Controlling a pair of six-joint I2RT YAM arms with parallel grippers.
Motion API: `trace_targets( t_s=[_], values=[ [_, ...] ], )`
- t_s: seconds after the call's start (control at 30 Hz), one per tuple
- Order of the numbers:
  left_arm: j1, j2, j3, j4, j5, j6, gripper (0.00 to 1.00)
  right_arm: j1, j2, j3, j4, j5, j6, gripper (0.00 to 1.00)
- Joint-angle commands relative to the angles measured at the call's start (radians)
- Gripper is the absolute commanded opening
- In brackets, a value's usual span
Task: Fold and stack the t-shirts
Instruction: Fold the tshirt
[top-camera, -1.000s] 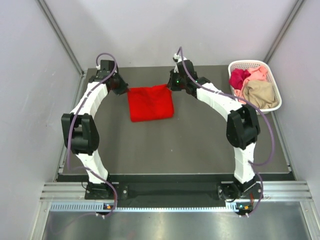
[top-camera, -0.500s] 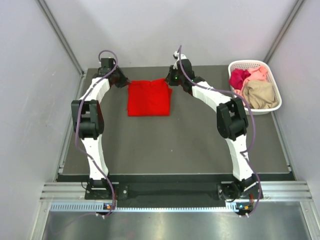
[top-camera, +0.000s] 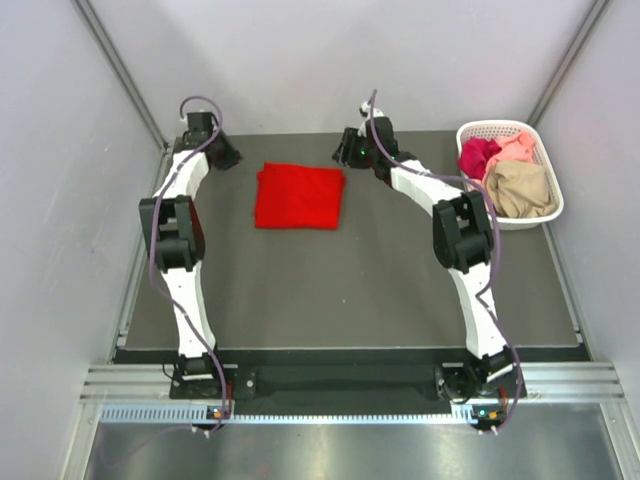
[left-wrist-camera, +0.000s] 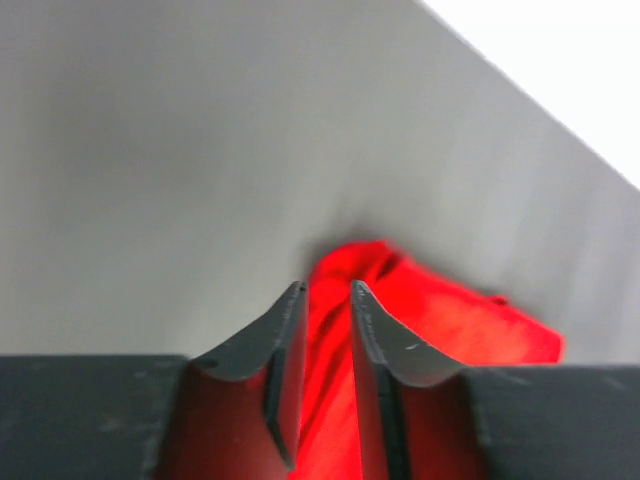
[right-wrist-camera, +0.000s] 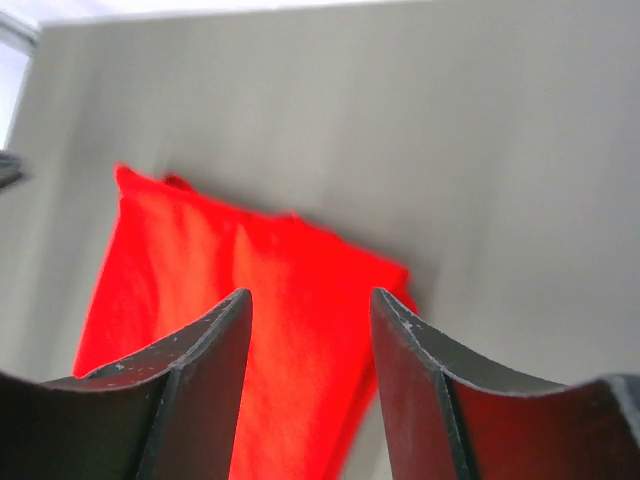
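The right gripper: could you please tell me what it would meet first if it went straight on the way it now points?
Most likely the folded red t-shirt, lying on the table ahead of the right gripper, though depth is unclear.

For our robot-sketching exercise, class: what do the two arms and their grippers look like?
The left arm and right arm have white links, black joints and looping purple cables. The left gripper and right gripper each have two dark, curved, tapering fingers.
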Motion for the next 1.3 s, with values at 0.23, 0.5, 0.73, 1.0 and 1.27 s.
trace_targets(
  t_s=[0.23, 0.5, 0.73, 1.0, 1.27],
  values=[
    [-0.036, -0.34, -0.403, -0.005, 0.088, 0.091, 0.34, -0.008, -0.242, -0.286, -0.043, -0.251, -0.052, 0.6],
    [-0.071, -0.299, -0.465, -0.022, 0.161, 0.065, 0.31, 0.012, -0.213, -0.366, -0.068, -0.305, -0.051, 0.64],
    [-0.069, -0.293, -0.578, -0.084, 0.018, 0.025, 0.31, 0.035, -0.208, -0.469, 0.006, -0.337, -0.038, 0.67],
    [-0.069, -0.371, -0.538, -0.157, -0.017, -0.053, 0.31, 0.043, -0.205, -0.493, -0.011, -0.319, -0.044, 0.27],
    [-0.072, -0.258, -0.338, 0.145, 0.327, -0.127, 0.33, 0.042, -0.294, -0.531, -0.054, -0.264, -0.028, 0.45]
  ],
)
